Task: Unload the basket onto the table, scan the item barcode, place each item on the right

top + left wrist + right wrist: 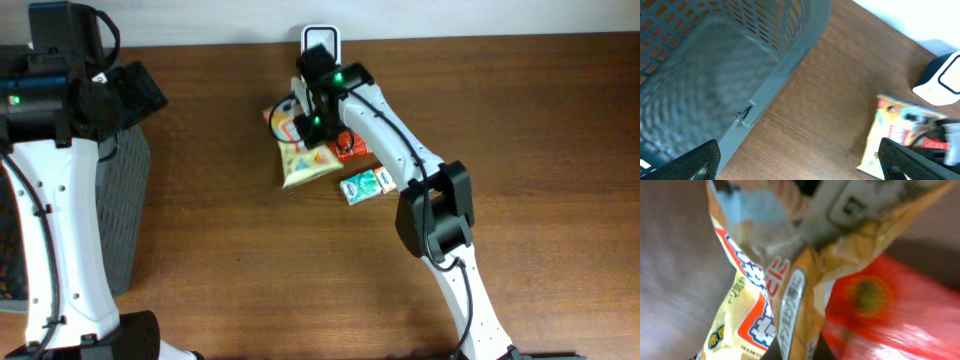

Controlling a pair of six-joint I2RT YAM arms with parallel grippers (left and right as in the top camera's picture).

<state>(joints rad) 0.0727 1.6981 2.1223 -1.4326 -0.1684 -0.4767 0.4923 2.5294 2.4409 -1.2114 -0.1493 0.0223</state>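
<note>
Between the closed jaws of the right gripper [312,118], pinched by one edge: the snack bag [305,165], long axis trailing toward the near side, away from the scanner [320,38] just beyond. Well apart by the basket [790,75], the left gripper [800,162], jaws wide and empty.

Yellow snack bag [303,166], red packet [352,148], green box [365,186], grey perforated basket [125,205], white scanner [935,92]

- overhead: straight down, whole table [560,120]
- left wrist: angled down over the basket [790,65] edge, snack bag [885,130] at far right
- right wrist: super close on that same snack bag [750,320], shared by all three views
</note>
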